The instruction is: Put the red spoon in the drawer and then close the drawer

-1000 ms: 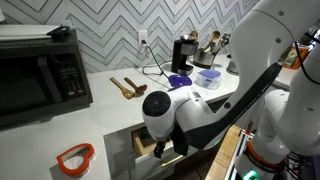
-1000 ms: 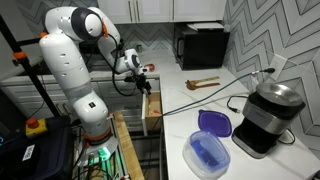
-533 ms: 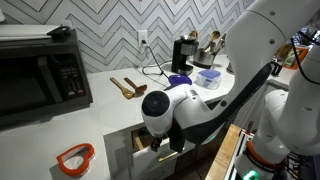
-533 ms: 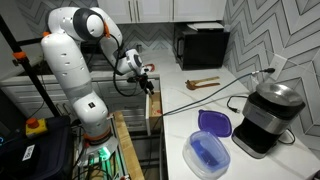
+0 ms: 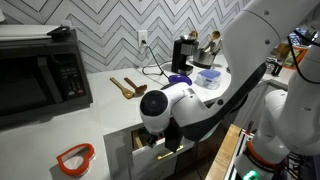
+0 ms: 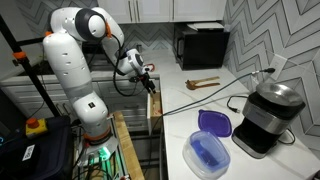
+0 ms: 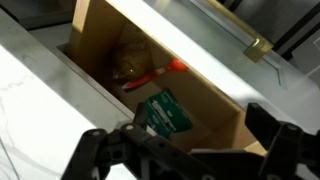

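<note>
White countertop (image 7: 30,95) borders the open drawer (image 7: 95,28); the red spoon (image 7: 165,71) lies inside, gripper (image 7: 190,150) spread wide, empty

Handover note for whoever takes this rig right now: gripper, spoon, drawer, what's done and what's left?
Gripper: open and empty, fingers spread above the open drawer.
Red spoon: lying inside the drawer, beside a green packet.
Done: the spoon is in the drawer.
Left: close the drawer. Its white front, with the brass handle, stands pulled out from the counter.
</note>
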`<state>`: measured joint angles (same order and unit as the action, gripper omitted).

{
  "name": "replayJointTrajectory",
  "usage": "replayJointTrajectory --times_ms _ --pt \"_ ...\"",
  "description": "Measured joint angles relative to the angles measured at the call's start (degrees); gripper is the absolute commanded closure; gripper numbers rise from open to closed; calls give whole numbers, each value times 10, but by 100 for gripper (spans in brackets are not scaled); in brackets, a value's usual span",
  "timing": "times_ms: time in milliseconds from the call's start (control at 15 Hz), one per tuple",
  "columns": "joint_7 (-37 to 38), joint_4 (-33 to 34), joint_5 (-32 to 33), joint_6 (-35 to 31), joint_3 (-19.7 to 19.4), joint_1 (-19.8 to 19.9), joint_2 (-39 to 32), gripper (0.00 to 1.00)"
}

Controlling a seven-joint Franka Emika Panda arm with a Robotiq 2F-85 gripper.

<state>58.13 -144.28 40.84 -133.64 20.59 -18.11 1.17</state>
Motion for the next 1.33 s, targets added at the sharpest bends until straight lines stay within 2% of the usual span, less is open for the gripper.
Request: replayJointTrajectory --times_ms 200,600,933,1333 --pt "-14 5 -28 7 2 -5 5 0" --pt "-70 10 -122 74 14 -20 22 0" --pt "-69 1 -119 62 19 -22 16 0" --pt "-18 -7 -70 12 18 -22 1 0"
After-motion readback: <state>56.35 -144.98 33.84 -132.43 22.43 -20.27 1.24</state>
